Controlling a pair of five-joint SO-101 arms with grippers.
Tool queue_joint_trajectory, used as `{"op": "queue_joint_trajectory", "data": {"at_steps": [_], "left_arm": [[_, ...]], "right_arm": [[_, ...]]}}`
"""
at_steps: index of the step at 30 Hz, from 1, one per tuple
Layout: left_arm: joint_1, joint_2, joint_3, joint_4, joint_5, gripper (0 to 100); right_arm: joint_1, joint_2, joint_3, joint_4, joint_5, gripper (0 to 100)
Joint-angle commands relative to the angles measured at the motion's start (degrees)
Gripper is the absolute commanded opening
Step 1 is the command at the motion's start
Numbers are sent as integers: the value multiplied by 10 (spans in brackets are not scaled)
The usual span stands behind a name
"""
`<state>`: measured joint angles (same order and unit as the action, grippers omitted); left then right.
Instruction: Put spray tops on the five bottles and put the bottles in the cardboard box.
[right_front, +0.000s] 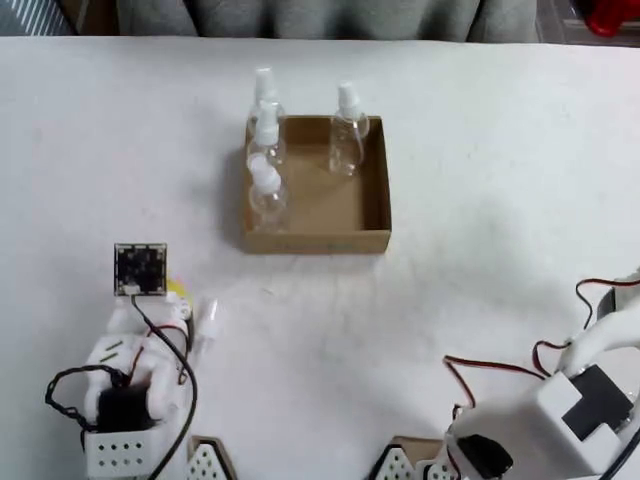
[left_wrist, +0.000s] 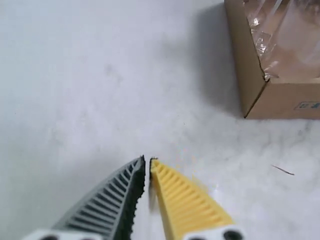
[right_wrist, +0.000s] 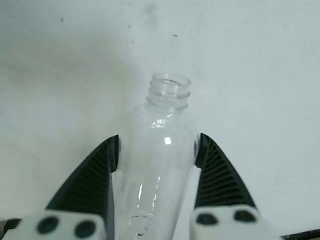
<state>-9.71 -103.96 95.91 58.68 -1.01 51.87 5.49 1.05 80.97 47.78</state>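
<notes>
1. Right gripper (right_wrist: 156, 150): fingers clamped on either side of a clear uncapped bottle (right_wrist: 160, 145), its neck pointing out over the table (right_wrist: 250, 50).
2. Left gripper (left_wrist: 148, 162): fingers pressed nearly together, near a corner of the cardboard box (left_wrist: 250, 75).
3. I count four capped bottles (right_front: 347, 130) at the box (three along one wall, one opposite).

Clear glossy plastic bottle (right_wrist: 156, 160), matt cardboard box (right_front: 375, 190)

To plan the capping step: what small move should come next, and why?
Probably open the left gripper and take the white spray top beside it: the right gripper holds a bottle with a bare neck, and the left is shut on nothing.
</notes>
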Motion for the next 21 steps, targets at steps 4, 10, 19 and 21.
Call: {"op": "queue_joint_trajectory", "data": {"at_steps": [4, 10, 19, 21], "left_arm": [[5, -4, -115, 81, -53, 24], [42, 89, -194, 149, -88, 24], [127, 303, -239, 119, -59, 85], [139, 326, -238, 105, -8, 178]], "right_arm": [[24, -11, -27, 3, 16, 15], [28, -8, -26, 2, 19, 15], [28, -7, -25, 2, 20, 15], [28, -7, -25, 2, 20, 15]]}}
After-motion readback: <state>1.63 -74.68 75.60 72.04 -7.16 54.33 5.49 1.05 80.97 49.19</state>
